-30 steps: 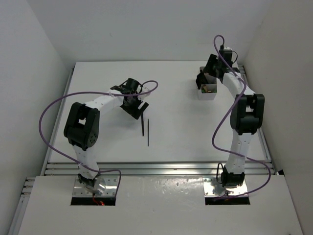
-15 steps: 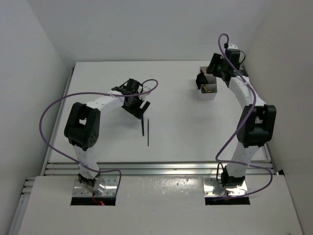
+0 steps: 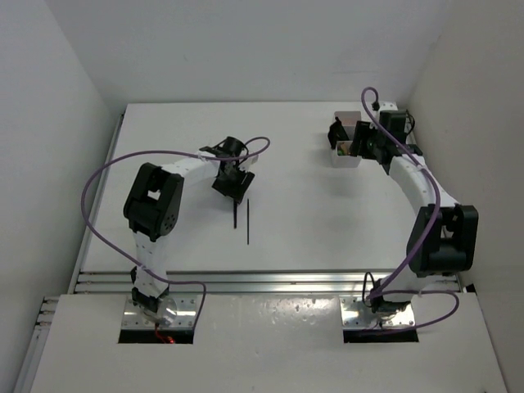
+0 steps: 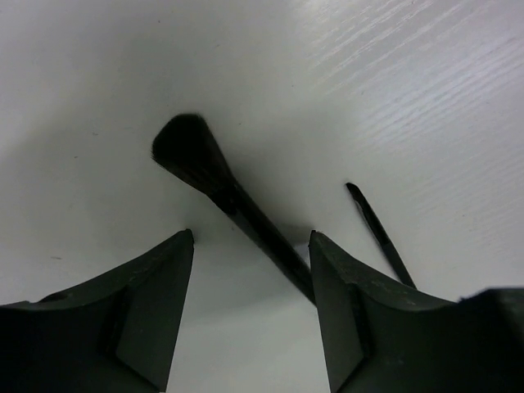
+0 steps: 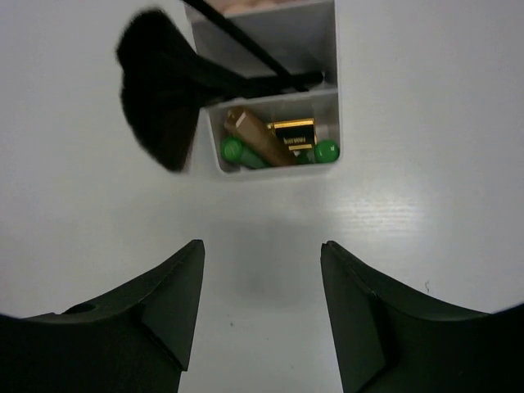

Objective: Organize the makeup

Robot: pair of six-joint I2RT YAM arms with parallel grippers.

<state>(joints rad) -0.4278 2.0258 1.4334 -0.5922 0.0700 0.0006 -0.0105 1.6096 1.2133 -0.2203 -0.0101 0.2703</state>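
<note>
In the top view, the left gripper (image 3: 235, 188) sits left of centre on the table (image 3: 303, 221), right at the upper ends of two thin black sticks, a brush (image 3: 237, 214) and a pencil (image 3: 248, 221), which lie side by side just below it. The right gripper (image 3: 364, 147) is at the upper right, just beside the white compartment box (image 3: 347, 160). A dark brush head (image 3: 338, 131) hangs over the box's left edge.

In the left wrist view, the left gripper's jaws stand apart. The brush runs between the fingers (image 4: 139, 311) from its bristle head at upper left down toward lower right, close along the right finger. I cannot tell whether it touches. The pencil lies right of the jaws, outside them.

In the right wrist view, the right gripper's jaws are spread wide with only bare table between them. The box is well above the fingers (image 5: 368, 327), at the top centre of the frame. Its nearest compartment holds two green tubes (image 5: 237, 153), a brown tube (image 5: 258, 137) and a gold piece (image 5: 293, 131). The big brush's handle crosses the compartment behind, with its head out over the left wall.
</note>
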